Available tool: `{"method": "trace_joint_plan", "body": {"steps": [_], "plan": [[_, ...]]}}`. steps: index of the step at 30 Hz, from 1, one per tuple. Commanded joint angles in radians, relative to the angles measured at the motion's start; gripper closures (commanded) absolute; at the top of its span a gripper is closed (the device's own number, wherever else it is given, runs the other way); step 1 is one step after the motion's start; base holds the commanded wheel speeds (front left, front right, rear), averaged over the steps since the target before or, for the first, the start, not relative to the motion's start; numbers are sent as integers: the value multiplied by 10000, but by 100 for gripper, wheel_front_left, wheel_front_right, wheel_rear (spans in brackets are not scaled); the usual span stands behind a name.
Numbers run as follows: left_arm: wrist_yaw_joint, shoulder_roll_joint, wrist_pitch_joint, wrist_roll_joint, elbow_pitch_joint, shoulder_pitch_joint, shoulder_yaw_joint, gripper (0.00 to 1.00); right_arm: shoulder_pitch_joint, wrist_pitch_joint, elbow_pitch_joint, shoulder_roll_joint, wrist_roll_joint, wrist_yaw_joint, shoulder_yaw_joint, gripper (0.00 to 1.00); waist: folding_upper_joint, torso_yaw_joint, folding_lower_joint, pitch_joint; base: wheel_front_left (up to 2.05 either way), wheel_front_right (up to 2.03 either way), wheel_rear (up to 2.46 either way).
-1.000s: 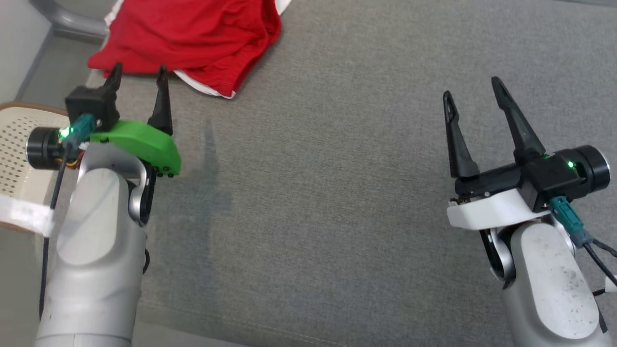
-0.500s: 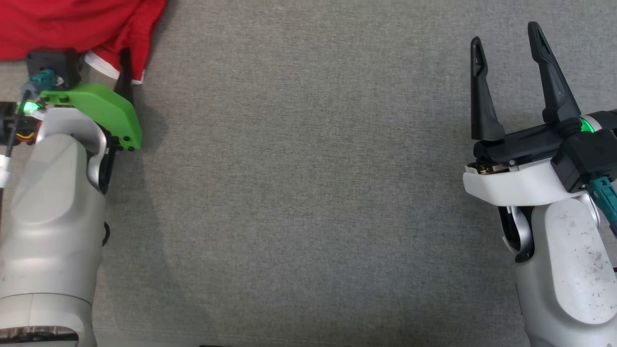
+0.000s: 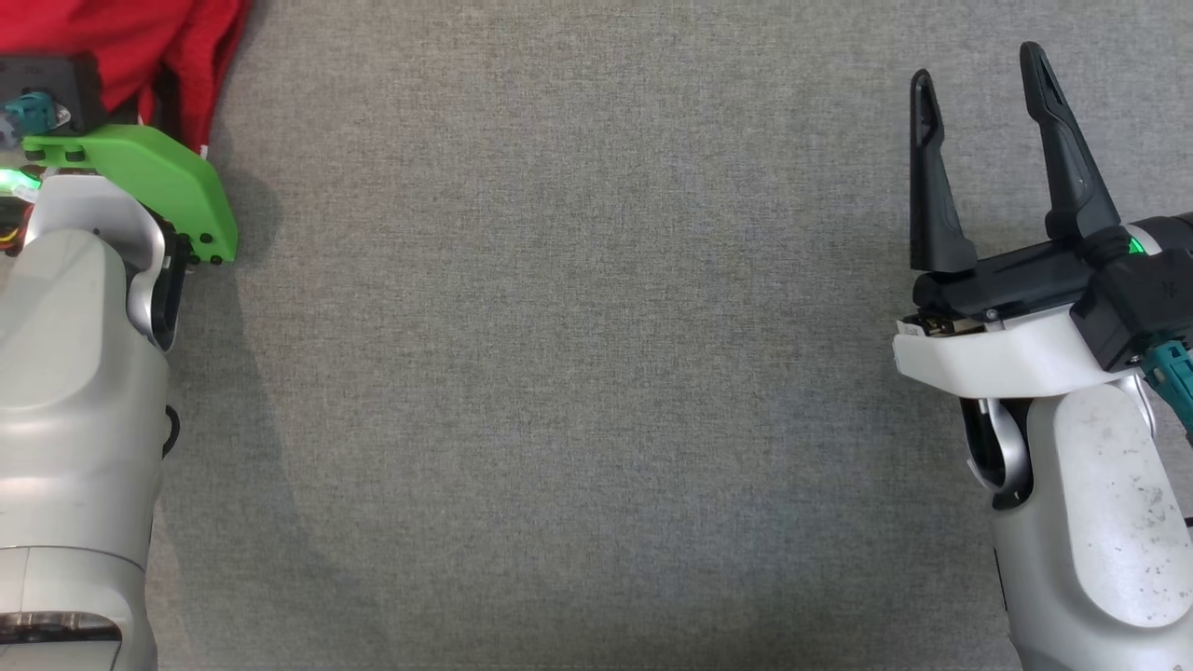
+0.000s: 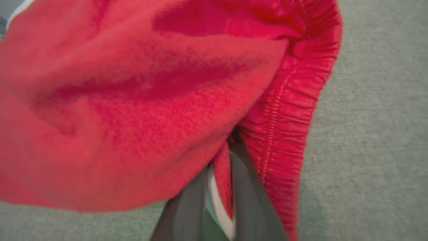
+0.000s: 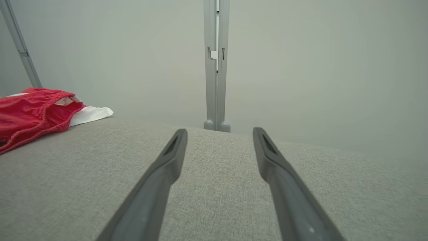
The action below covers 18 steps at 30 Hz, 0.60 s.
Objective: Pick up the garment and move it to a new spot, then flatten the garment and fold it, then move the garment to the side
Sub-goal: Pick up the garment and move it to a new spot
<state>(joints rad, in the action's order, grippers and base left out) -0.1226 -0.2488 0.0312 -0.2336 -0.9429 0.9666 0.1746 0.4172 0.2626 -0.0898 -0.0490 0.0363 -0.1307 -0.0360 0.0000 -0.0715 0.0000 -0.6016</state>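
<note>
Left wrist view: the left gripper has its fingers pinched on a fold of the red shorts beside the elastic waistband, above the grey upholstery. The head view hides those fingers behind the wrist, with the shorts at its top-left corner. The right gripper hangs spread, holding nothing.

Head looks down; both wrists see garment.

garment cropped, left pincer — blurred
</note>
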Motion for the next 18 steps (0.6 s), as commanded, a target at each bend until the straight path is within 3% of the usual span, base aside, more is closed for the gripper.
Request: {"method": "trace_joint_plan", "body": {"steps": [1, 11, 18], "plan": [[-122, 222, -184, -41, -246, -626, 218, 100, -130, 33, 40, -25, -89, -2, 30, 0, 0, 19, 0, 255, 0, 0, 0], [-88, -248, 643, -471, 1129, -1124, 236, 100, -644, 35, 166, -25, -376, -2, 268, 0, 0, 80, 0, 1535, 0, 0, 0], [-40, -266, 607, -405, 2979, -1895, 516, 100, -1130, 35, 270, -26, -572, -2, 535, 0, 0, 170, 0, 2413, 0, 0, 0]]}}
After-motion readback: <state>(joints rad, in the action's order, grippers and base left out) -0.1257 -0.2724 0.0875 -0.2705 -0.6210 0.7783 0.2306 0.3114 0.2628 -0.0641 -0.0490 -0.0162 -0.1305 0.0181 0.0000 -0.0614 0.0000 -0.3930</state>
